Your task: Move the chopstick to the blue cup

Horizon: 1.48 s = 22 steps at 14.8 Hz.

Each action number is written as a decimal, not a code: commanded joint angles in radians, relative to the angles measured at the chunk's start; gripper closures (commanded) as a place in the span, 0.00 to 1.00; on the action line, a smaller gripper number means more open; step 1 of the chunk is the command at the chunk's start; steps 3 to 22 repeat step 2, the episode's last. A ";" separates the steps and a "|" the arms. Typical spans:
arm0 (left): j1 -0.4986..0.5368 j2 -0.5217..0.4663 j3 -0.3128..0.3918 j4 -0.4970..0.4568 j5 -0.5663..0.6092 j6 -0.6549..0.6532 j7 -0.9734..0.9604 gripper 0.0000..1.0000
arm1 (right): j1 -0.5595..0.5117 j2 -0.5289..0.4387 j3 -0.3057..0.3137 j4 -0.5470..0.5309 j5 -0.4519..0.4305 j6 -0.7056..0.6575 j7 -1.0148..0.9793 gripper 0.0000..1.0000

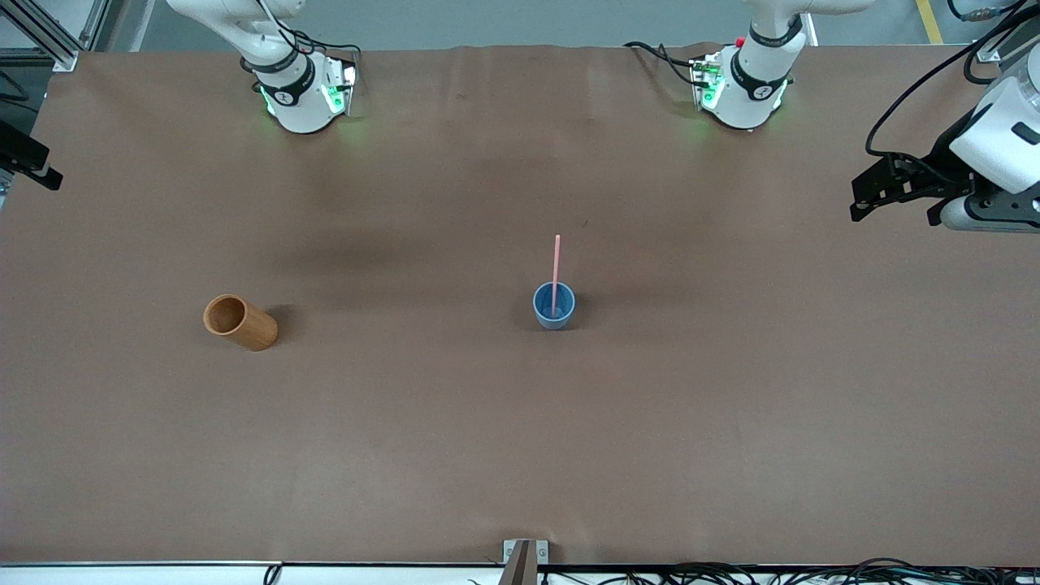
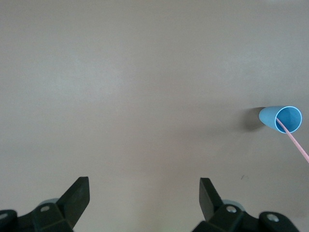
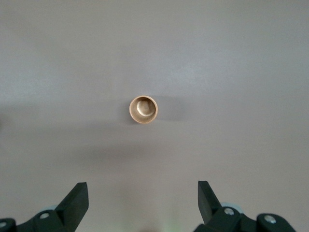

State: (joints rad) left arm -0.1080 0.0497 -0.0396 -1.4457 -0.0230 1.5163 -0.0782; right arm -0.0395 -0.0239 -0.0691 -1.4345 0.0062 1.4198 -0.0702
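Standing in blue cup (image 1: 554, 307) mid-table: chopstick (image 1: 556, 272), upper end clear of rim. Left gripper (image 1: 873, 193) spread, empty, over left arm's table end, well apart from cup. Right gripper (image 3: 143, 203) spread, empty, above wooden cup (image 1: 240, 322).

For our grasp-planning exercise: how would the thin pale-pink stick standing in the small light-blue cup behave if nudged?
The thin pale-pink stick looks stiff and light. Leaning loosely on the small light-blue cup rim, it would probably swing round. A harder push might tip the cup.
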 commanded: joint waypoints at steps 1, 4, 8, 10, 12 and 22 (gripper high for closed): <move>0.002 0.007 0.003 0.021 -0.012 -0.001 0.009 0.00 | 0.009 0.002 -0.009 0.006 -0.003 -0.001 -0.005 0.00; 0.002 0.007 0.003 0.022 -0.012 -0.001 0.009 0.00 | 0.007 0.004 -0.009 0.006 -0.003 0.002 -0.005 0.00; 0.002 0.007 0.003 0.022 -0.012 -0.001 0.009 0.00 | 0.007 0.004 -0.009 0.006 -0.003 0.002 -0.005 0.00; 0.002 0.007 0.003 0.022 -0.012 -0.001 0.009 0.00 | 0.007 0.004 -0.009 0.006 -0.003 0.002 -0.005 0.00; 0.002 0.007 0.003 0.022 -0.012 -0.001 0.009 0.00 | 0.007 0.004 -0.009 0.006 -0.003 0.002 -0.005 0.00; 0.002 0.007 0.003 0.022 -0.012 -0.001 0.009 0.00 | 0.007 0.004 -0.009 0.006 -0.003 0.002 -0.005 0.00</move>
